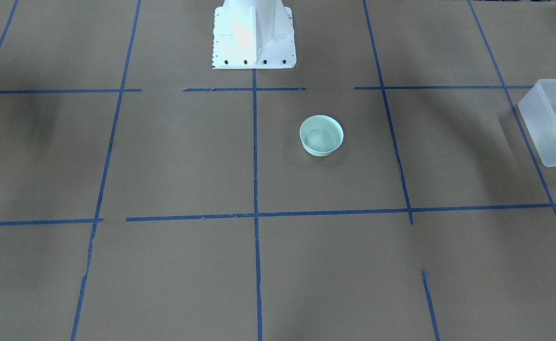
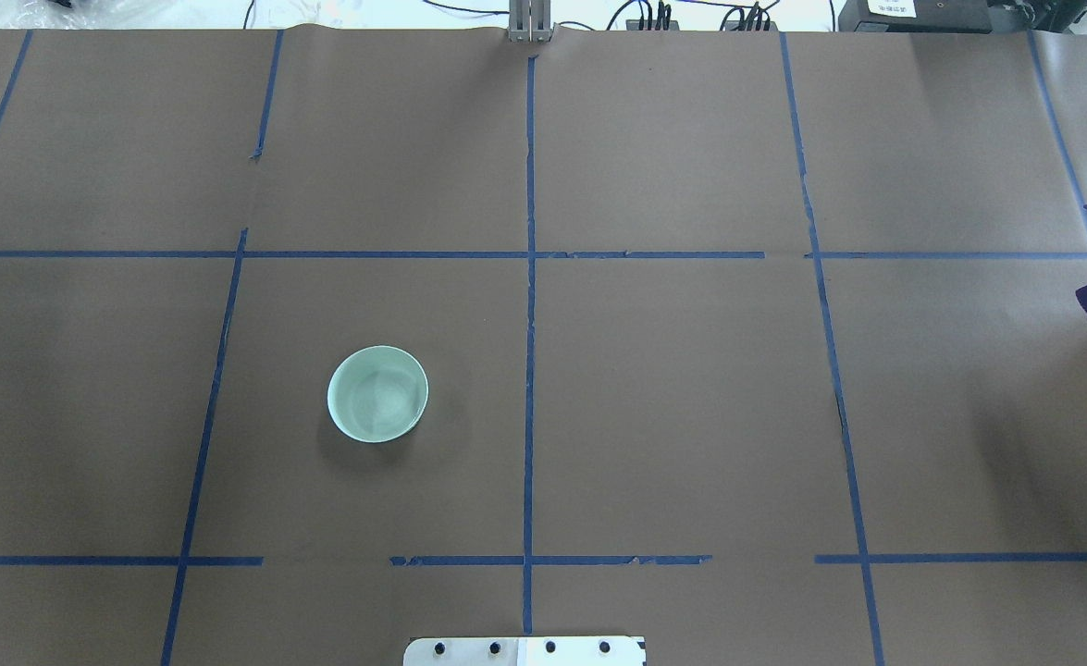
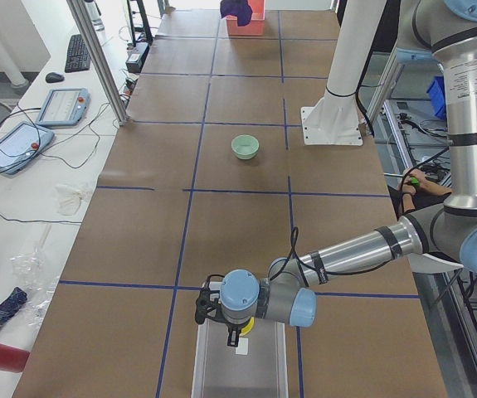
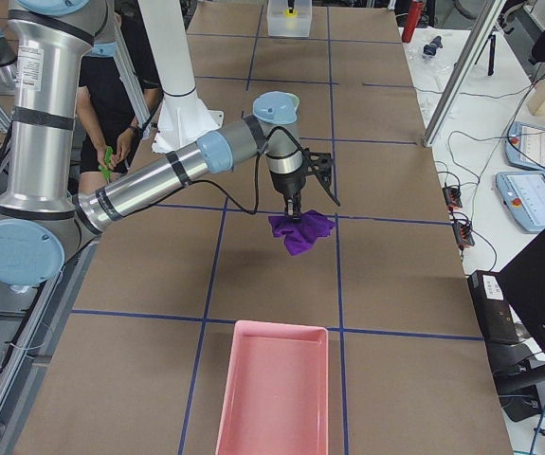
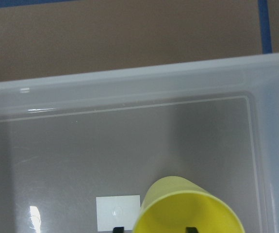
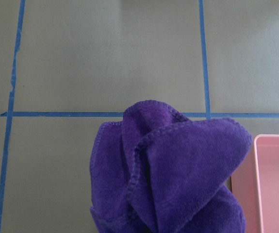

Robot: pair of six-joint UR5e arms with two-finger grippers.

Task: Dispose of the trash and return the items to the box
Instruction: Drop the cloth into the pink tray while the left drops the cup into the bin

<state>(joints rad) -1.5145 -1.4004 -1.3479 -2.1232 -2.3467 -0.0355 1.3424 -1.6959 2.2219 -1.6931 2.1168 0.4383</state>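
Currently: left gripper (image 5: 155, 228) is letting go of the yellow cup (image 5: 188, 208), mouth tilted toward the wrist camera, over the floor of the box (image 5: 129, 82), far wall at 12 o'clock. Bowl (image 2: 377, 394) sits at 8 o'clock of table (image 2: 691, 416) centre, well apart from both arms. Right gripper (image 4: 294, 210): purple cloth (image 4: 300, 230) bunched beneath, gripped in the fingers; pink tray (image 4: 272, 398) at 6 o'clock

Yellow cup (image 5: 188, 209) within box (image 1: 537, 127); mint bowl (image 1: 321, 136) mid-table
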